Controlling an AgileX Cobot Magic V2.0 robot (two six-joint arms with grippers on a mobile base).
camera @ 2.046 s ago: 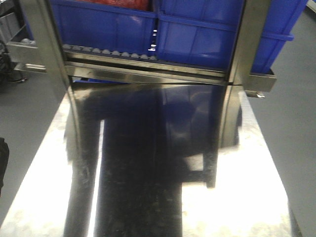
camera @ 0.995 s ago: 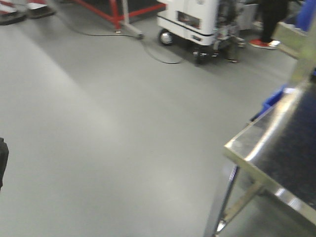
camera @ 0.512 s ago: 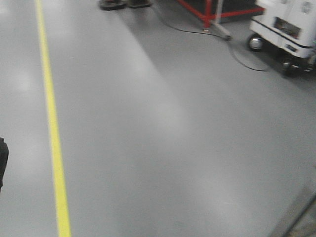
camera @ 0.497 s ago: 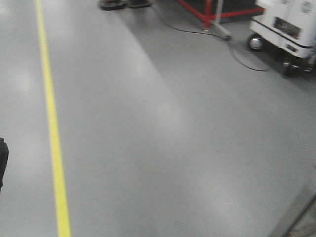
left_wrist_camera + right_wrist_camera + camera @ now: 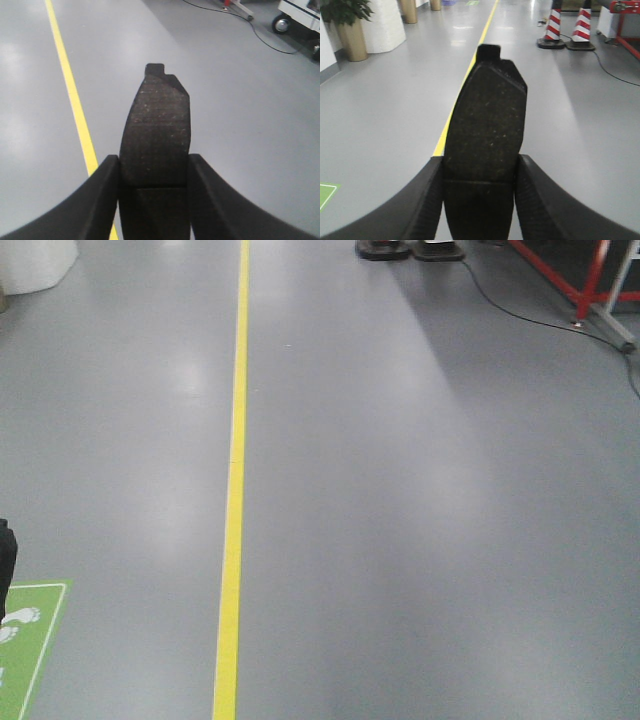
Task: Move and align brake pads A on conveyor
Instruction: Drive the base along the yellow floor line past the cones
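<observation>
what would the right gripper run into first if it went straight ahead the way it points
Nothing close: the right gripper, shut on a brake pad, points over open grey floor beside the yellow line. The striped cones sit off to the side; depth is unclear.

A smooth grey floor (image 5: 420, 490) with soft patches of glare is crossed lengthwise by a yellow line (image 5: 233, 490). A green mat (image 5: 30, 650) printed with white footprints lies to the left of the line. Farther off stand two red-and-white cones (image 5: 554, 27), a red metal frame (image 5: 590, 285) with a dark cable (image 5: 520, 312) trailing beside it, a potted plant (image 5: 347, 25) and a white pillar (image 5: 382, 25).
</observation>
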